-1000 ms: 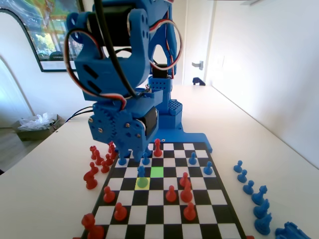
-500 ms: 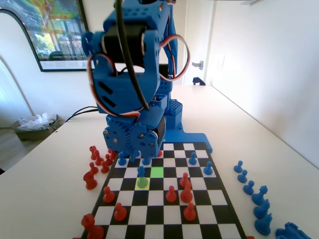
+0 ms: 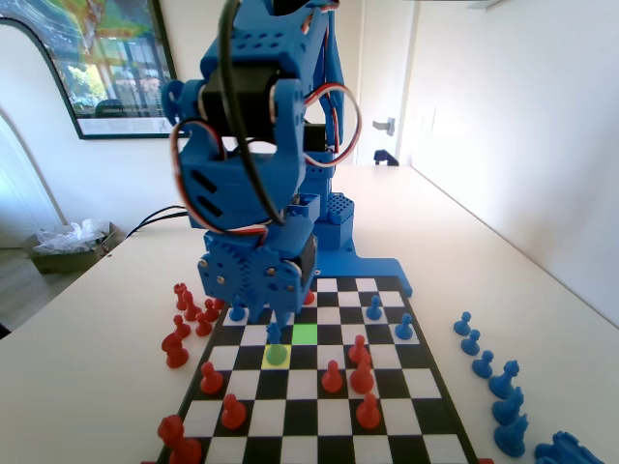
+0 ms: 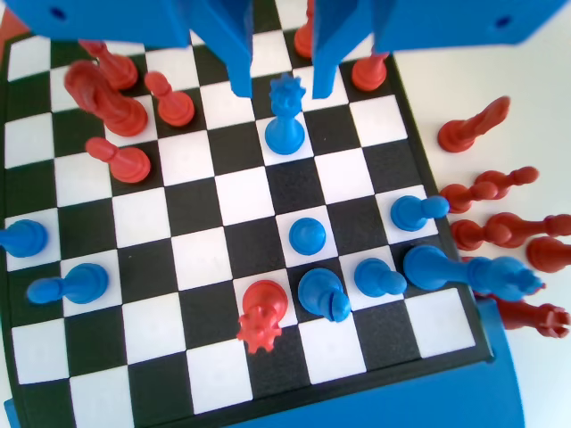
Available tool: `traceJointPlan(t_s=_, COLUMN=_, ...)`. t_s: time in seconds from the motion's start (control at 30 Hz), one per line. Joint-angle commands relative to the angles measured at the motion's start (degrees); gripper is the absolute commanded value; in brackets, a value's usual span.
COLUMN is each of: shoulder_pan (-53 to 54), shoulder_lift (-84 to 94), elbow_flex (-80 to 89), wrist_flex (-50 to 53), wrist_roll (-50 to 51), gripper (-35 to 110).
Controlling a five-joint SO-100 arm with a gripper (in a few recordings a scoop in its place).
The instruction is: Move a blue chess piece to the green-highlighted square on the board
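A white desk carries the board, a black-and-white checkerboard with a black frame, seen in the fixed view from the end opposite the blue arm. Red pieces lie off the board to the picture's left, spare blue pieces in a row on the desk to its right.

The arm leans forward over the far half of the board, with the tool hanging low above the squares. Just in front of it, one square nearer the camera, stands the blue chess piece on a yellow-lit square. The green-highlighted square is empty and lies diagonally next to it, one square farther and one to the picture's right.

In the wrist view the tool has its two jaws set apart, holding nothing. The blue chess piece stands upright just below the gap, roughly centred between the jaw tips but a little short of them, and here it seems to carry a spiky crown rather than a round head.

The coming move seems to depend on that small offset: the tool likely needs to go forward and down until the jaws straddle the upright stem.
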Motion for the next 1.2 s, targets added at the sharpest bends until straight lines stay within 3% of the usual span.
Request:
traceJointPlan(t_s=0.0, shoulder_pan=0.4, shoulder_lift=1.2, elbow_flex=-1.1, wrist_flex=0.8, wrist_roll=-0.6, gripper=10)
traceJointPlan(t_s=0.87, shoulder_pan=0.8, shoulder_lift=-4.1, elbow_flex=-5.4, wrist_flex=-1.8, wrist_roll=-0.7, gripper=10)
traceJointPlan(t_s=1.17, shoulder_pan=0.0, shoulder_lift=-4.5, elbow_flex=-5.3, wrist_flex=-2.4, wrist_roll=-1.6, gripper=1)
